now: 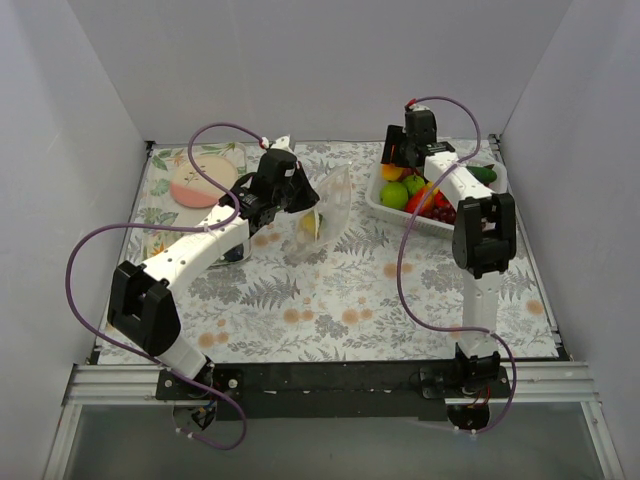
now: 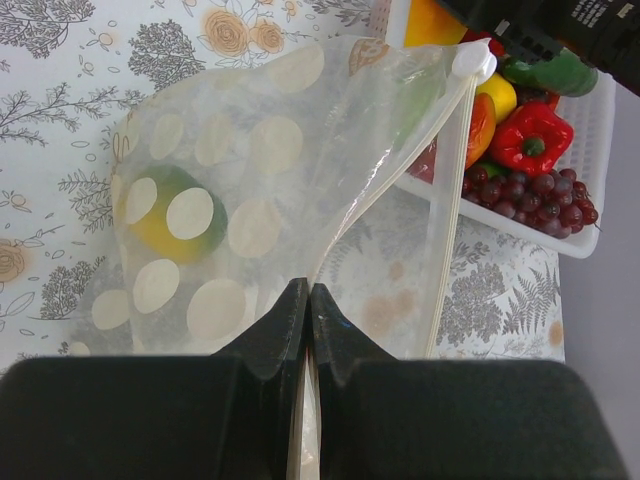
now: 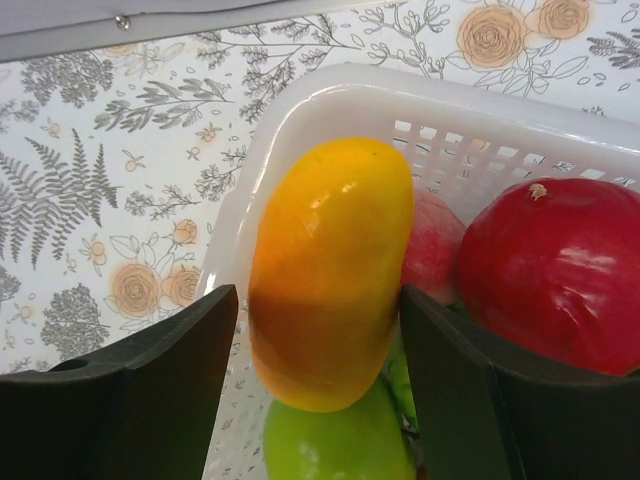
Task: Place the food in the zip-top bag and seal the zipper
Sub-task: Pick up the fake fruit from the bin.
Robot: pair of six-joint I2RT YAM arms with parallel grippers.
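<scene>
here, the left arm (image 1: 190, 255) slants from its near base to mid-table, left gripper (image 2: 308, 296) jaws pinched shut on the bag (image 2: 250, 150) edge, a yellow-green fruit (image 2: 170, 215) inside. farther off, the right arm (image 1: 480, 240) stretches over the basket (image 3: 330, 90), right gripper (image 3: 318, 300) jaws wide apart, flanking a mango (image 3: 330, 230).

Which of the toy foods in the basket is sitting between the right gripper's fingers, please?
The orange-yellow fruit at the corner of the basket: the right gripper straddles it, while the red fruit lies beside it and the green fruit beneath.
</scene>
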